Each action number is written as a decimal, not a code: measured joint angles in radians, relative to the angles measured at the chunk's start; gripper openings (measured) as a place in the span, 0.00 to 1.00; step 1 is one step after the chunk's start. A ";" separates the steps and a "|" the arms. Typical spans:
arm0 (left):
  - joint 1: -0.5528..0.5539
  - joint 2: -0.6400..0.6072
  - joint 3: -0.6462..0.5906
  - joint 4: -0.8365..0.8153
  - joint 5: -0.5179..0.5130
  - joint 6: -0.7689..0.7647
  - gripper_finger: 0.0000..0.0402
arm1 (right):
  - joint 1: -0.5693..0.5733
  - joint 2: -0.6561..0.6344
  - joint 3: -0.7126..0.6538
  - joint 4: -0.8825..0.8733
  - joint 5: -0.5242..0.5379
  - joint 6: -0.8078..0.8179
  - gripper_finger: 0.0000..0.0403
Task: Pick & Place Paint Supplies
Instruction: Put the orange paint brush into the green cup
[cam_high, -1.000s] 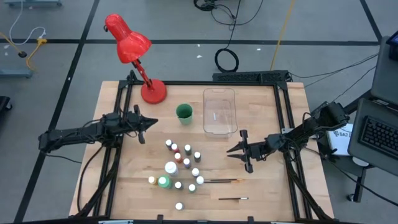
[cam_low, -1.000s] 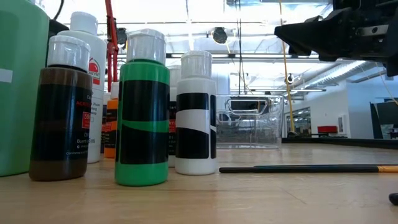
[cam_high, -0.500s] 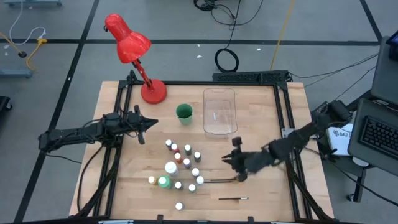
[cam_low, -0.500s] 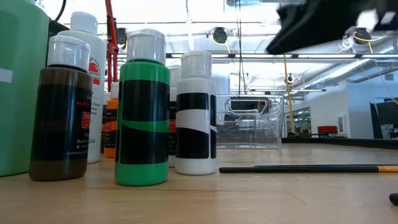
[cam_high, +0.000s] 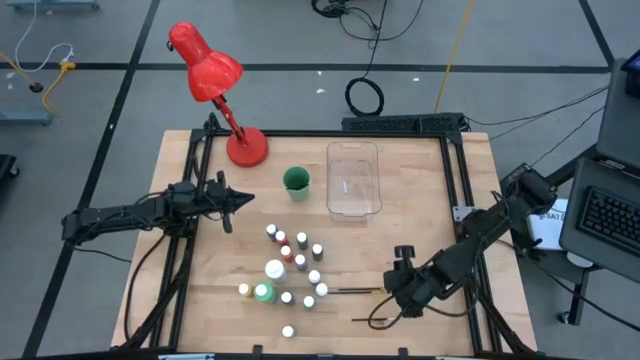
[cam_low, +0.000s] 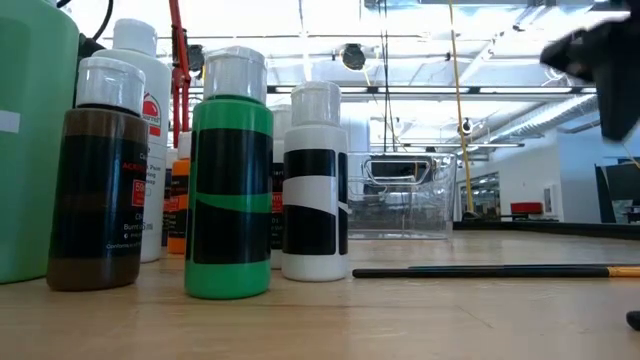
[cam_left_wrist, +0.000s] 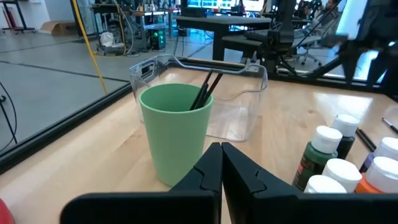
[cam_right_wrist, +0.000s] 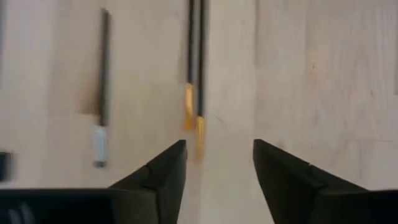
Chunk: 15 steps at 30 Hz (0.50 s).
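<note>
Small white-capped paint bottles (cam_high: 288, 265) stand in a cluster at mid-table; the low view shows a brown one (cam_low: 100, 180), a green one (cam_low: 230, 180) and a white one (cam_low: 315, 190) up close. Two dark brushes with yellow ends (cam_right_wrist: 194, 74) lie side by side on the wood, and a third brush (cam_right_wrist: 102, 74) lies apart. My right gripper (cam_right_wrist: 217, 162) hangs open just above them, pointing down, and touches nothing. My left gripper (cam_left_wrist: 221, 168) is shut at the table's left, facing the green cup (cam_left_wrist: 175, 130), which has dark brushes in it.
A clear plastic tray (cam_high: 353, 178) stands behind the cup at the far middle. A red desk lamp (cam_high: 215, 85) stands at the far left corner. Bare wood lies near the table's right edge and along its front.
My right gripper has swung from mid-right toward the table's near edge and come down over the brushes lying there, tipping over until its fingers point down. The left arm, the bottles and the brushes have stayed put.
</note>
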<state>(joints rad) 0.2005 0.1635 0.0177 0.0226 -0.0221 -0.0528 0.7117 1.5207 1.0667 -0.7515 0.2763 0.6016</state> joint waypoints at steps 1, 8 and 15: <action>0.000 0.000 0.000 0.002 -0.001 0.000 0.03 | 0.000 0.000 -0.025 0.025 -0.011 -0.005 0.47; 0.000 0.000 -0.001 0.016 -0.003 0.002 0.02 | -0.003 -0.002 -0.204 0.282 -0.069 -0.069 0.47; 0.000 0.000 -0.001 0.017 -0.004 -0.009 0.03 | -0.003 -0.001 -0.296 0.419 -0.071 -0.104 0.45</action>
<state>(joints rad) 0.2005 0.1635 0.0170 0.0395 -0.0265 -0.0616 0.7082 1.5192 0.7704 -0.3326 0.2054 0.4980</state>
